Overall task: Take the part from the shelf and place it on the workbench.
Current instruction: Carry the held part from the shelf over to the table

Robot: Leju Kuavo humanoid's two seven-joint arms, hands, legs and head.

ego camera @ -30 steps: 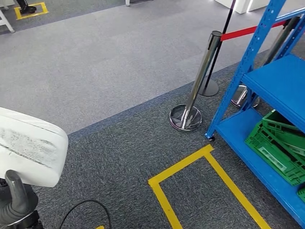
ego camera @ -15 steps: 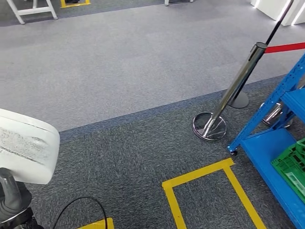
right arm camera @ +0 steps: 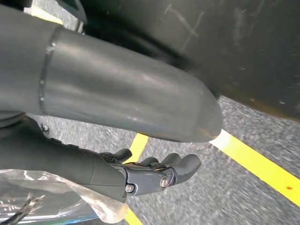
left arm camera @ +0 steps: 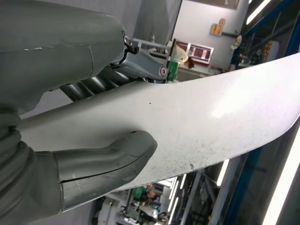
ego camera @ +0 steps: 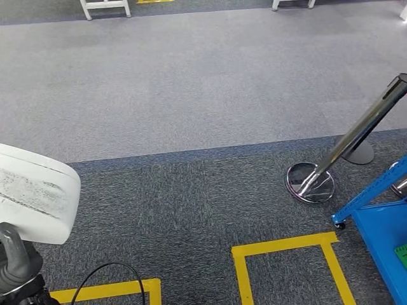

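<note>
Currently | part (left arm camera: pixel 219 117): white curved panel, clamped in left robot hand (left arm camera: pixel 88 140), thumb over its face, well apart from the blue shelf (ego camera: pixel 379 235) | right robot hand (right arm camera: pixel 155 171): fingers loosely apart, holding nothing | risk: long overhang could lever the part loose while walking, or clip the stanchion (ego camera: pixel 336 159) beside the shelf.

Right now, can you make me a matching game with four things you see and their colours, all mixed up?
Things:
1. part held by the left hand
2. shelf
3. tape lines on the floor
4. post on its round base

Colours:
a. yellow
b. shiny silver
c. white
d. blue

Pairs: 1-c, 2-d, 3-a, 4-b
</note>
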